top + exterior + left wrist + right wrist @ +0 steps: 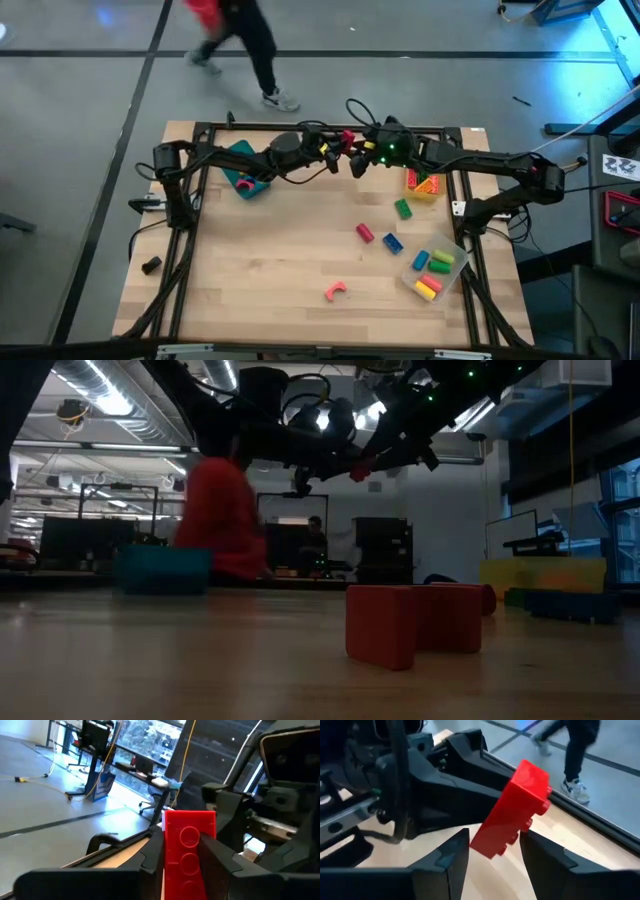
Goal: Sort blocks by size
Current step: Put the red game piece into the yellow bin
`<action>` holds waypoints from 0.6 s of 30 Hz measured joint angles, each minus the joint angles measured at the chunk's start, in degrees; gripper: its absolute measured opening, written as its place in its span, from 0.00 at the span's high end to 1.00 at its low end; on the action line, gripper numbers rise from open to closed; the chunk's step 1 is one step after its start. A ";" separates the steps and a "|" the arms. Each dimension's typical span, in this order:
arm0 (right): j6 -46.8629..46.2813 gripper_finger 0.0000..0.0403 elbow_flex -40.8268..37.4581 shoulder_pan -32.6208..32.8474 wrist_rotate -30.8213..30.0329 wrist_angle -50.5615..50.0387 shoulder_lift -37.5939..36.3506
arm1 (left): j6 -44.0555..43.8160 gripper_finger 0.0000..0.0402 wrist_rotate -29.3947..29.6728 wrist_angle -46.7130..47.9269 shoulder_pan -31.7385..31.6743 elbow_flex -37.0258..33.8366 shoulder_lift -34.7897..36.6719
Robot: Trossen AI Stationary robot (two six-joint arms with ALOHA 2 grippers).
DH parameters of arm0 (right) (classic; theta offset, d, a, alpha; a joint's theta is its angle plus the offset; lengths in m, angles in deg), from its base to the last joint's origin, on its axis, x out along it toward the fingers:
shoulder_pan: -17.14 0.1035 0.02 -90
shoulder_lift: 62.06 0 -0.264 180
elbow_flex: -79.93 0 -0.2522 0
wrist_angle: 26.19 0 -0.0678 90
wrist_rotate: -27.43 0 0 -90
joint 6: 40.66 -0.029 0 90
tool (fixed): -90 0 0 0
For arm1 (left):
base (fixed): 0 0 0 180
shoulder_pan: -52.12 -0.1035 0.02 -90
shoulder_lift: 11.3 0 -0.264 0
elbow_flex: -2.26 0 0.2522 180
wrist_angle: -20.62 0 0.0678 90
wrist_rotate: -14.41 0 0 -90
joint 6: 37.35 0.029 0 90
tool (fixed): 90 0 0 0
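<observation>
A red brick (347, 137) hangs high over the far middle of the table, between my two grippers. My left gripper (184, 851) reaches in from the table's left and is shut on one end of it. My right gripper (495, 842) comes from the right, and its fingers are still part open around the brick's other end. Loose blocks lie on the table: a green one (403, 208), a red cylinder (365, 232), a blue one (392, 243) and a pink arch (335, 291). The arch also shows close up in the low view (415, 622). My left gripper pinches the red brick's two long sides (167, 857) between its fingers, studded face toward the wrist camera. The fingers point level from the table's left and lie along the brick, which sticks out past them, clear of the table. My right gripper has the brick's opposite end (490, 845) between its two fingers, one by the studded face and one on the back. It comes slanting down from the table's right. A gap shows at the finger by the studs.
A teal tray (243, 170) with a pink block stands at the far left and a yellow tray (424, 184) at the far right. A clear tray (435, 272) with several blocks is at the near right. A black lump (151, 265) lies beside the table's left edge. A person (240, 40) walks beyond the far edge.
</observation>
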 joint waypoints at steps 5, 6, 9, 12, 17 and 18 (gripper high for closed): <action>0.02 0.56 -0.02 0.00 -0.72 1.71 0.00 | -0.01 0.79 0.74 -2.33 0.91 0.00 0.04; 0.02 0.56 -0.02 0.00 -0.71 1.72 0.00 | 0.05 0.79 0.92 -2.54 1.13 0.00 0.04; 0.02 0.56 -0.02 0.00 -0.72 1.75 0.00 | 0.07 0.79 1.15 -2.94 1.58 0.00 0.04; 0.14 0.56 -0.02 0.02 -0.72 1.71 0.00 | 0.07 0.79 1.29 -2.97 2.00 0.00 0.04; 0.56 0.63 -0.02 0.02 -0.84 1.69 0.00 | -0.87 0.78 1.70 -3.02 2.59 0.00 0.04; 0.75 0.65 -0.02 0.02 -1.06 1.69 0.00 | -0.87 0.78 1.77 -3.02 2.67 0.00 0.04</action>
